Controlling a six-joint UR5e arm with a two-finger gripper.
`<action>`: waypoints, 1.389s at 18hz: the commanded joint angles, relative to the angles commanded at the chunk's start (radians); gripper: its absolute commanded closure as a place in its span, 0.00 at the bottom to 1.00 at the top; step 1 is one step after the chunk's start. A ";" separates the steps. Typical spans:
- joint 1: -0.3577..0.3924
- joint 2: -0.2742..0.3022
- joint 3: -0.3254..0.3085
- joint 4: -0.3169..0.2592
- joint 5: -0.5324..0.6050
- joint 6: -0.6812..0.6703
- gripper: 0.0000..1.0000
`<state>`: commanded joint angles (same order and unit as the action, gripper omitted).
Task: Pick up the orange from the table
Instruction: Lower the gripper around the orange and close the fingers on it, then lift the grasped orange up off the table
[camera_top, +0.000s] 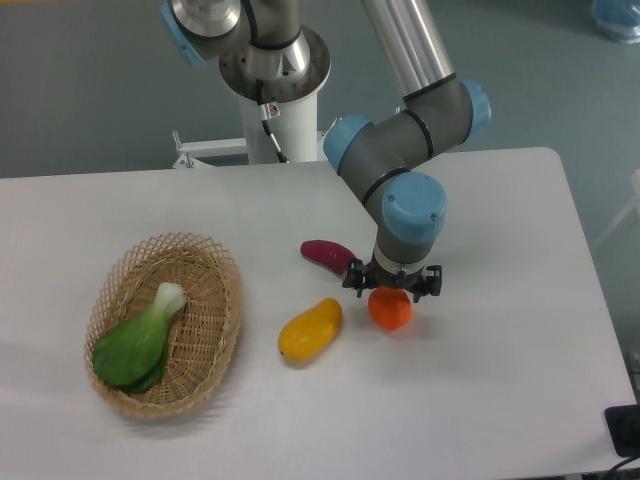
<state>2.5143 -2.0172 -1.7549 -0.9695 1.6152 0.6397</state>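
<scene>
Orange-skinned, glossy and round, the orange (390, 311) sits on the white worktop (500, 380) directly under the gripper (392, 291), likely light, firm and slippery, best pinched across its middle; jaws are spread wide.

the arm (405, 150) is built from smooth silver-grey tubes joined by dark grey rounded housings, each closed with a pale blue cap (one cap faces the camera just above the wrist). a thin black seam rings the housings where they meet. the base column (275, 100) is white under a round silver flange, with a black cable running down it past a small black-and-white connector. the gripper (392, 291) is a compact black block, its fingers short and dark.
</scene>
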 joint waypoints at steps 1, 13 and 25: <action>-0.002 -0.006 0.000 0.015 0.003 -0.029 0.18; 0.012 0.026 0.040 0.022 -0.007 0.036 0.42; 0.078 0.038 0.158 0.009 -0.043 0.133 0.41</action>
<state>2.5923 -1.9789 -1.5970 -0.9603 1.5724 0.7729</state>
